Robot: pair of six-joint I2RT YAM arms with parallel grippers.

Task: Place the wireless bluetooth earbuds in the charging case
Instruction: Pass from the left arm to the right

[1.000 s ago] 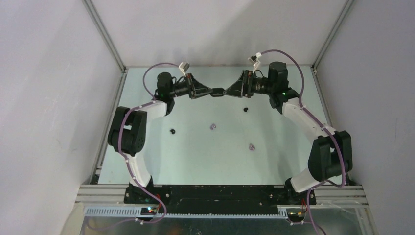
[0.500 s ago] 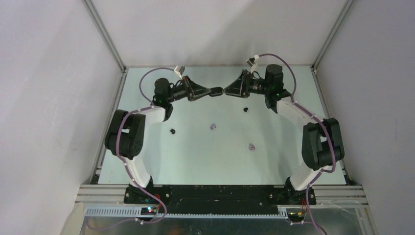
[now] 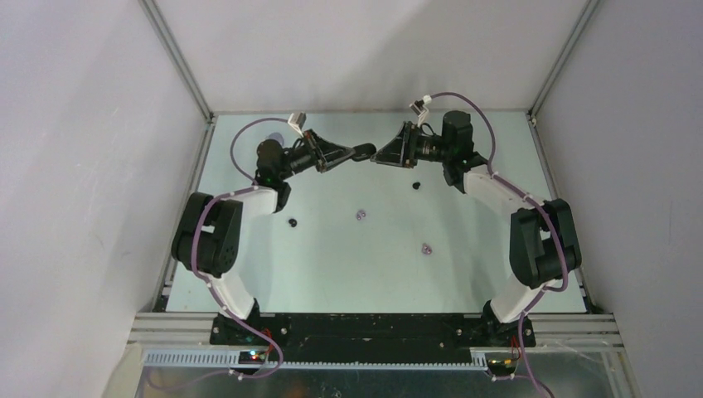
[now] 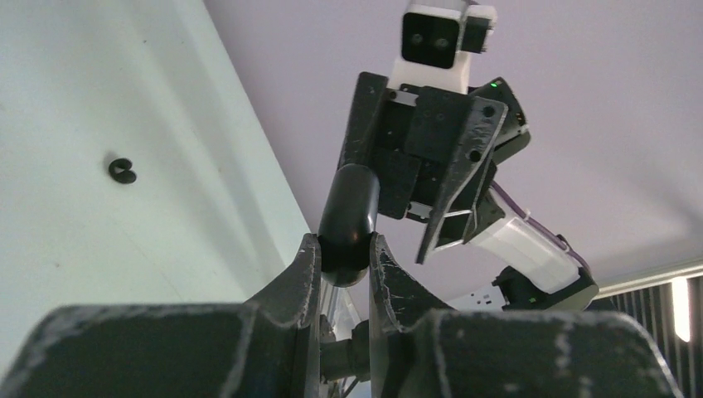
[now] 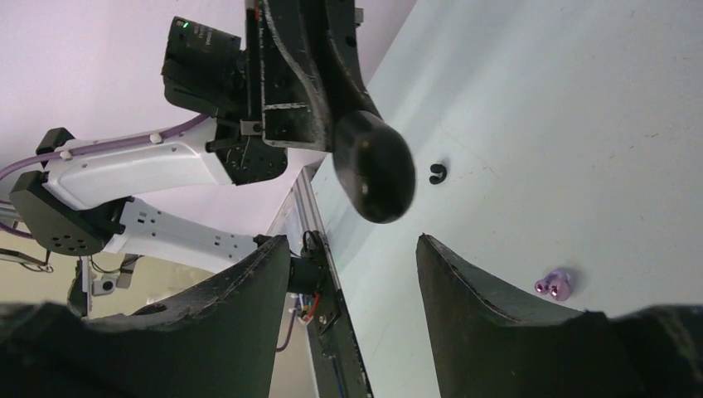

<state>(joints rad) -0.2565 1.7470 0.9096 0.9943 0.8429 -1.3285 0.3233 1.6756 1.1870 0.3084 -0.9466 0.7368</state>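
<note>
Left end effector [image 4: 344, 251] clamps the black charging case [image 4: 350, 211] near the bench's [image 3: 472, 278] far edge. Right end effector [image 5: 352, 245] faces it, released.

**What I can't make out**

My left hand [image 4: 344, 246] hides the lower end of the black charging case [image 4: 348, 207], and I cannot tell whether its lid is open. From above, the two black earbuds [image 3: 292, 222], [image 3: 417, 185] and two lilac earbuds [image 3: 360, 215], [image 3: 426, 248] on the worktop [image 3: 464, 274] are mere specks, too small to show their shapes. My right hand [image 5: 352, 242] is cut off by its wrist view's bottom edge.
</note>
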